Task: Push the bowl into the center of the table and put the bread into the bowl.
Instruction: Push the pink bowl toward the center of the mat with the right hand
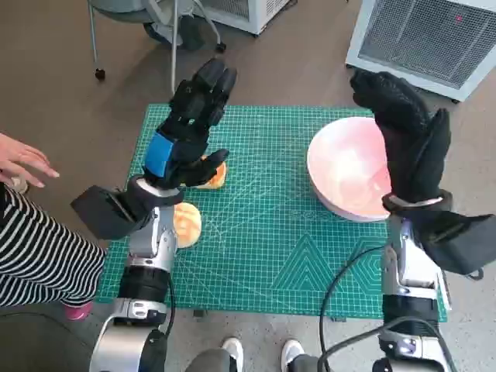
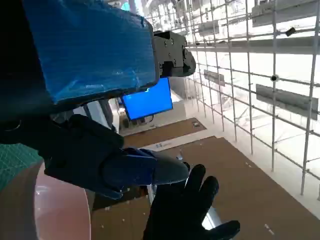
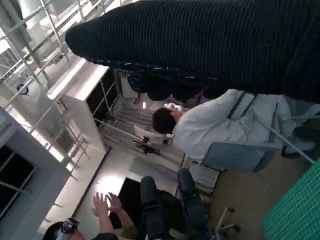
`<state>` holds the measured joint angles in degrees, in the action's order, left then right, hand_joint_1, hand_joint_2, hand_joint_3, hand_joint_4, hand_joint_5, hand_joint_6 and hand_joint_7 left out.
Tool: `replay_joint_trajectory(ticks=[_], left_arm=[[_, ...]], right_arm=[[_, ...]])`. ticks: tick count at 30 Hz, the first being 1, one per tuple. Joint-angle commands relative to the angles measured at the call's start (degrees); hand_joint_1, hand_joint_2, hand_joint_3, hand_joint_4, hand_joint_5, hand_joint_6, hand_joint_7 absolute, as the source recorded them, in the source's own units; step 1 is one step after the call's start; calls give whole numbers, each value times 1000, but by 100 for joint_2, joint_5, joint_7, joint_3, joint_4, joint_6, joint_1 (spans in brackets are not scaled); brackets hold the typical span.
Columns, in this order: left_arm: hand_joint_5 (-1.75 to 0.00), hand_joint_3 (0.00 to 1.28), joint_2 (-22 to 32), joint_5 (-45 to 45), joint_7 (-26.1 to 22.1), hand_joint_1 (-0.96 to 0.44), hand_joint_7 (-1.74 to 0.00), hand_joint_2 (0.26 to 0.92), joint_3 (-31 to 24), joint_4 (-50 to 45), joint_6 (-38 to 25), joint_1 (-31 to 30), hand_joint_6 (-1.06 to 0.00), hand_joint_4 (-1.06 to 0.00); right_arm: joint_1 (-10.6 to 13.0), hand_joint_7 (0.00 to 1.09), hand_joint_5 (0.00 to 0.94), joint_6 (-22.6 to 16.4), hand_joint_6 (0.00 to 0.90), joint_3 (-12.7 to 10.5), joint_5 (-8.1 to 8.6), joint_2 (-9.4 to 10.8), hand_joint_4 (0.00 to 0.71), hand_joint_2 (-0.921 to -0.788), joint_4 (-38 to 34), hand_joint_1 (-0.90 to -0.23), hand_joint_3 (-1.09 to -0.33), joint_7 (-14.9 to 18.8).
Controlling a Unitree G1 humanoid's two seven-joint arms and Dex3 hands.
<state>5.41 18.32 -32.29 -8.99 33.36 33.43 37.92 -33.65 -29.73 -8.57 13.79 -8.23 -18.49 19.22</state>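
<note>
The pink bowl (image 1: pixel 349 169) sat toward the right side of the green cutting mat (image 1: pixel 271 248) on the desk, off centre; it appeared rigid, light and smooth-walled, so a flat push against its outer right wall was judged preferable to a grip. The bread (image 1: pixel 213 177), two pieces near the mat's left edge, looked soft and crushable and was best taken lightly across its sides. The left robot hand (image 1: pixel 190 128) hovered open over the bread, the right robot hand (image 1: pixel 407 143) was raised open above the bowl, each holding nothing; a person's hand (image 1: pixel 23 163) lay just beyond the left edge.
</note>
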Motion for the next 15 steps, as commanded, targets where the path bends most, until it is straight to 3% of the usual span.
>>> replay_joint_trajectory(ticks=[1, 15], left_arm=[[-3, 318, 22, -51, 41, -707, -376, 921, 12, 15, 26, 29, 1, -92], [-3, 318, 19, -27, 26, -708, -380, 921, 21, 10, 28, 19, 1, -93]], right_arm=[[102, 386, 0, 59, 98, -5, 59, -5, 196, -921, -7, -719, -670, 31], [81, 387, 0, 14, 98, -9, 73, -6, 196, -921, -66, -719, -668, 77]])
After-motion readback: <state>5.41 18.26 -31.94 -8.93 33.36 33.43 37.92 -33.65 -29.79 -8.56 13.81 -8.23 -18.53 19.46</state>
